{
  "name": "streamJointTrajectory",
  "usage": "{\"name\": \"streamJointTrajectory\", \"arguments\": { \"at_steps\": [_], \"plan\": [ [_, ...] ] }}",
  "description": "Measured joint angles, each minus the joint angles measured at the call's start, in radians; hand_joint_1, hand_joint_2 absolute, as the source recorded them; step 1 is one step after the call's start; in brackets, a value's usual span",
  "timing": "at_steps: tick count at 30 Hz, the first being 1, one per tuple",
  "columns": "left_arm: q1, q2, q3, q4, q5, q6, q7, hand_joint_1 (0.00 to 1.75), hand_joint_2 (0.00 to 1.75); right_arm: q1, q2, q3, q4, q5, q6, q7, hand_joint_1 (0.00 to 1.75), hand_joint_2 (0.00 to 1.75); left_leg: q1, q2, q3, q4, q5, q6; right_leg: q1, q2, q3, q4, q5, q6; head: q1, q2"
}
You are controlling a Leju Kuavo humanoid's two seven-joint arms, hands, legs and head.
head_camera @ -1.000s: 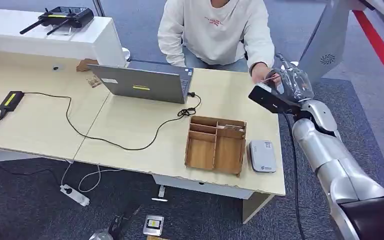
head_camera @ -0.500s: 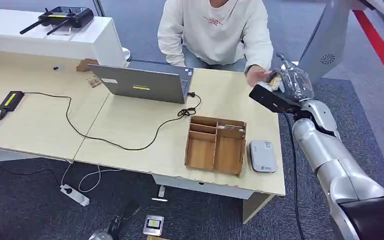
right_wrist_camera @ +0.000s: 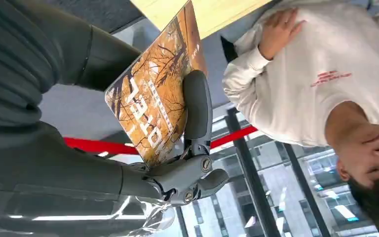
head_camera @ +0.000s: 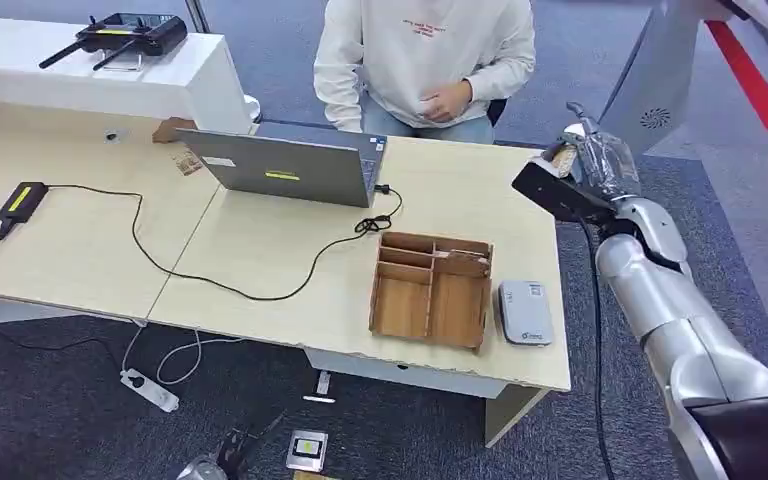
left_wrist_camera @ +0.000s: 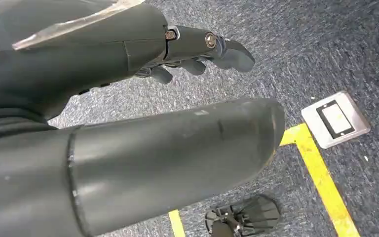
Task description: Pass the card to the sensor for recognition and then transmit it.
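Step in hand: card just received, scan not yet done. Your right hand [head_camera: 588, 160] pinches orange card [right_wrist_camera: 154, 106] between thumb and fingers, raised beyond table's far right corner. Card reader [head_camera: 525, 312] lies beside wooden tray [head_camera: 431, 288] (well below hand). Next: swing card down onto reader. Left hand [left_wrist_camera: 197, 49] hangs, fingers loosely apart, holding nothing.

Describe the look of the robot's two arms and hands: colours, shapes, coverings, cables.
The right arm is made of rounded, glossy silver segments, with a black cable running alongside it and a black box at the wrist. The right hand is dark grey under clear, crinkled plastic film. The left hand is matte dark grey, with a thick thumb and visible screw heads.
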Motion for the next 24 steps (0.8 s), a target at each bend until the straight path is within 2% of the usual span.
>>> {"name": "streamJointTrajectory", "arguments": {
  "at_steps": [3, 7, 12, 16, 21, 24],
  "plan": [
    [0.003, 0.0, 0.003, 0.0, 0.02, 0.011, -0.006, 0.0, 0.0, 0.001, -0.006, -0.016, -0.051, -0.084, 0.102, -0.003, 1.75, 1.75, 0.0, 0.0, 0.0, 0.0, 0.0, 0.0, 0.0, 0.0, 0.0, 0.0, 0.0, 0.0, 0.0, 0.0],
    [0.021, 0.002, 0.013, 0.0, 0.057, 0.018, -0.009, 0.0, 0.0, 0.033, -0.038, -0.025, -0.172, -0.127, 0.202, 0.062, 1.75, 1.75, 0.0, 0.0, 0.0, 0.0, 0.0, 0.0, 0.0, 0.0, 0.0, 0.0, 0.0, 0.0, 0.0, 0.0],
    [0.043, 0.009, 0.036, 0.001, 0.093, 0.033, -0.026, 0.0, 0.0, 0.106, -0.104, -0.048, -0.302, -0.129, 0.241, 0.125, 1.75, 1.75, 0.0, -0.001, 0.0, 0.0, 0.0, 0.0, 0.0, -0.001, 0.0, -0.001, 0.0, 0.0, 0.0, 0.0],
    [0.064, 0.009, 0.053, 0.001, 0.101, 0.052, -0.037, 0.0, 0.0, 0.166, -0.151, -0.064, -0.389, -0.129, 0.251, 0.141, 1.75, 1.75, -0.001, -0.001, 0.0, 0.0, 0.0, 0.0, -0.001, -0.001, 0.0, -0.001, 0.0, 0.0, 0.0, 0.0],
    [0.069, 0.008, 0.062, 0.001, 0.103, 0.052, -0.037, 0.0, 0.0, 0.192, -0.182, -0.07, -0.46, -0.128, 0.255, 0.146, 1.75, 1.75, 0.0, -0.001, 0.0, 0.0, 0.0, 0.0, 0.0, -0.001, 0.0, 0.0, 0.0, 0.0, 0.0, 0.0],
    [0.069, 0.008, 0.071, 0.001, 0.113, 0.053, -0.037, 0.0, 0.0, 0.211, -0.201, -0.074, -0.492, -0.122, 0.268, 0.177, 1.75, 1.75, 0.0, -0.001, 0.001, 0.0, 0.0, 0.0, 0.0, -0.001, 0.001, 0.0, 0.0, 0.0, 0.0, 0.0]
  ]
}}
